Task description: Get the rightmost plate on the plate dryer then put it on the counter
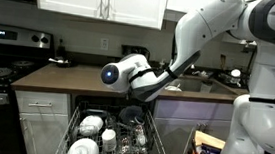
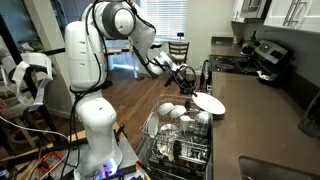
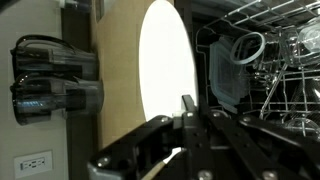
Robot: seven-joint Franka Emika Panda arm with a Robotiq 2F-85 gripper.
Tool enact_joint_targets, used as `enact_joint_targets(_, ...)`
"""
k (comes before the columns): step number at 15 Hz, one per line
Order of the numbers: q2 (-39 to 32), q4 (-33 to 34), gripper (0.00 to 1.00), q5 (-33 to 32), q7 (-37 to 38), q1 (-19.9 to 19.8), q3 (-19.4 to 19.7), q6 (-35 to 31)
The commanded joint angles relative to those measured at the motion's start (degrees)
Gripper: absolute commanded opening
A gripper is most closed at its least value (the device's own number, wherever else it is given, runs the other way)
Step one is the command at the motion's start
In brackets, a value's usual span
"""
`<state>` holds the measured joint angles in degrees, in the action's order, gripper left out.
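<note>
One round white plate hangs clamped by its rim in our closed pincer, clear of the grey wire plate dryer. We'd swing it over the dark brown counter, lowering slowly.

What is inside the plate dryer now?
The plate dryer holds white bowls, a dark bowl and glassware. Whatever lies beneath these dishes is covered.

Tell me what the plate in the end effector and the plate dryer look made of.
The plate: probably glazed ceramic, possibly melamine; its face is smooth, bright white and glossy. The plate dryer: grey metal wire, slightly shiny, with thin rods forming a grid.
</note>
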<state>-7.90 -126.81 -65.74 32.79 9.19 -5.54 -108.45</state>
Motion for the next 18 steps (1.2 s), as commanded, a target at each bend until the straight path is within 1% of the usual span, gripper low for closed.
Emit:
enact_joint_targets(1,0.4,0.1,0.01,-1.6,0.7,-1.1,0.2,-0.9)
enact_joint_targets(6,0.4,0.1,0.01,-3.6,1.1,-1.7,1.3,-2.8)
enact_joint_targets(13,-0.1,0.4,0.01,-7.5,1.1,-3.5,2.6,-7.5)
enact_joint_targets(16,-0.3,0.5,0.01,-7.9,1.1,-4.2,3.1,-9.2)
enact_joint_targets(18,-0.4,0.4,0.01,-6.9,0.5,-4.3,3.2,-10.2)
